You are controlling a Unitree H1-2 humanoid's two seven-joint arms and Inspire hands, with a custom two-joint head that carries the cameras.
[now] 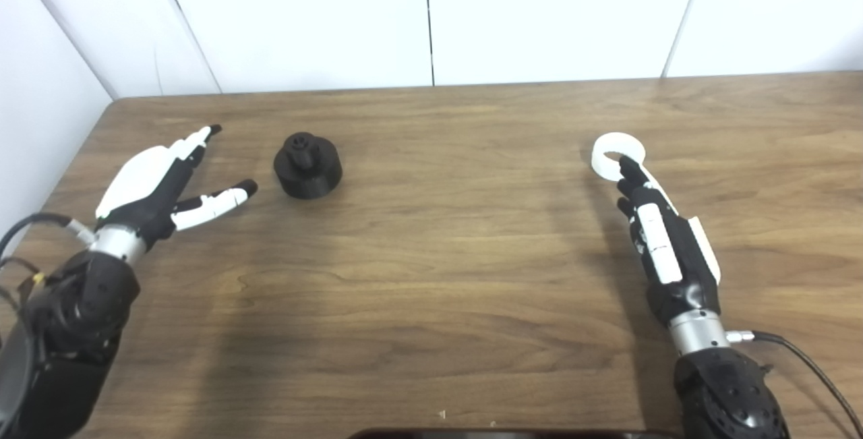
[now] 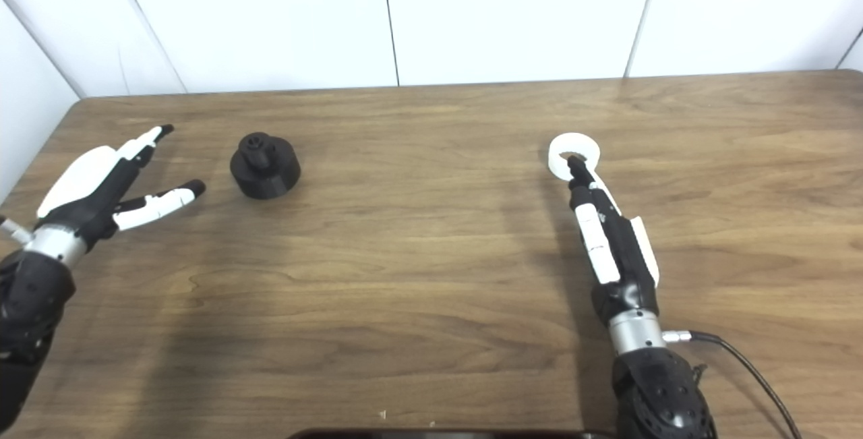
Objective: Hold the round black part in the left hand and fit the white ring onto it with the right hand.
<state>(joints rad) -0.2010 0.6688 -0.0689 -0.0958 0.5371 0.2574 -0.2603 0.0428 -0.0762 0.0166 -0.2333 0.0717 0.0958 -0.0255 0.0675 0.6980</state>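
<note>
Over on the left half of the wooden table (image 1: 431, 277), the round black part (image 1: 307, 164) sits flat on the surface, a squat disc with a smaller knobbed hub standing up from its top. Nothing is touching it. Just beside it, on its left, the left hand (image 1: 158, 189) lies low over the wood with its fingers spread wide and straight, thumb angled toward the part but still short of it; the hand is released and holds nothing.

Well apart from the part, across on the right side of the table, is the white ring (image 1: 617, 155). It lies flat, with its opening facing up. The right hand (image 1: 664, 237) reaches out along the table toward it, fingers held together and extended, and the dark fingertips (image 1: 627, 168) overlap the near edge of the ring, with one tip showing at its opening. The ring is not pinched; whether it is touched at all I cannot tell from either view.

Behind the table stand plain white wall panels (image 1: 539, 14). A black cable (image 1: 809, 365) trails from the right wrist.
</note>
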